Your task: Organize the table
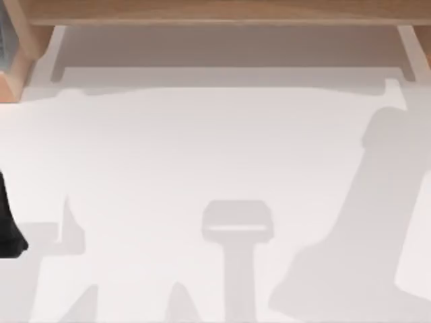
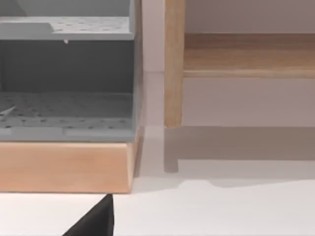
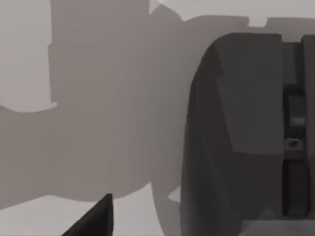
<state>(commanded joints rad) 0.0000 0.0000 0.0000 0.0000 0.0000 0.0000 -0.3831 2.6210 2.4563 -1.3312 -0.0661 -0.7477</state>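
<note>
The table [image 1: 202, 155] is a plain white surface, bare in the top view apart from soft grey shadows, with a light wooden frame [image 1: 222, 10] along its far side. My left arm [image 1: 8, 225] shows as a black shape at the table's left edge. A dark part of my left gripper [image 2: 93, 221] hangs low over the white surface, facing a grey rack. A dark part of my right gripper [image 3: 93, 219] hangs over shadowed table, beside a large dark grey body [image 3: 236, 137].
A grey perforated two-level rack [image 2: 69, 78] on a wooden base [image 2: 64, 167] stands at the far left corner [image 1: 8, 47]. Beside it rise a wooden post [image 2: 173, 64] and a wooden shelf board [image 2: 246, 59].
</note>
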